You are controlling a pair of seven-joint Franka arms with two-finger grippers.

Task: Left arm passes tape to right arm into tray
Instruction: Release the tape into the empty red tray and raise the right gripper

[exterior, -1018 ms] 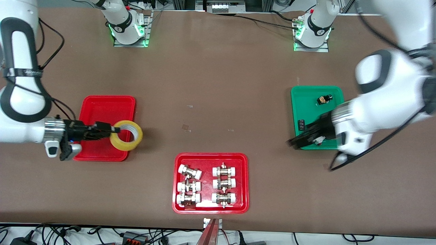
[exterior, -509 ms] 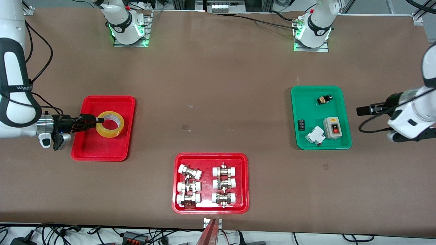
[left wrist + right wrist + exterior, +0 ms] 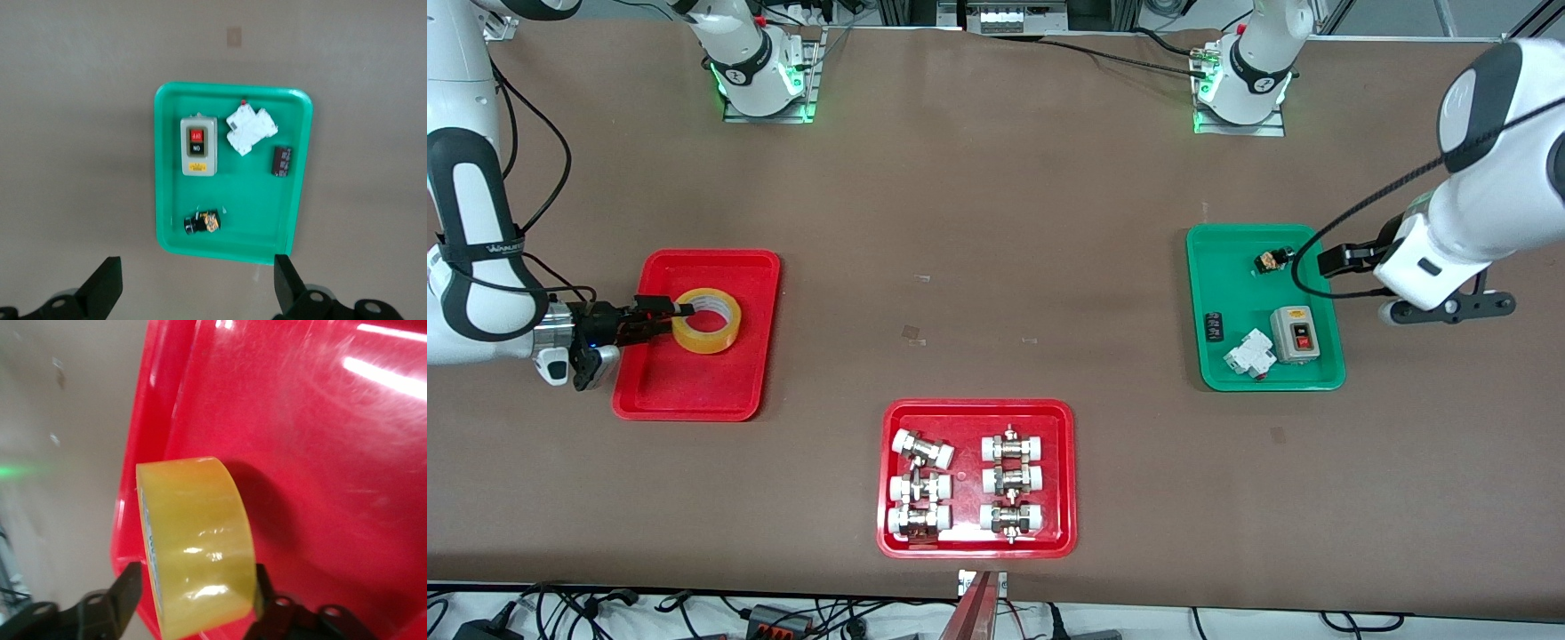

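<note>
— Where is the right gripper (image 3: pixel 660 317), and what are its black fingers (image 3: pixel 123 597) doing?

— It reaches in over the plain red rectangular plastic tray (image 3: pixel 734 267) at the right arm's end of the table. One finger stands on each side of the wall of the glossy yellow translucent roll of packing tape (image 3: pixel 706 321); whether they press on it or stand just off it, I cannot tell.

— And the tape itself?

— In the tray, in the half farther from the front camera.

— The left gripper (image 3: pixel 193 297)?

— Up in the air over the edge of the green plastic tray (image 3: pixel 1218 276) that holds small electrical parts, its fingers spread wide and holding nothing.
</note>
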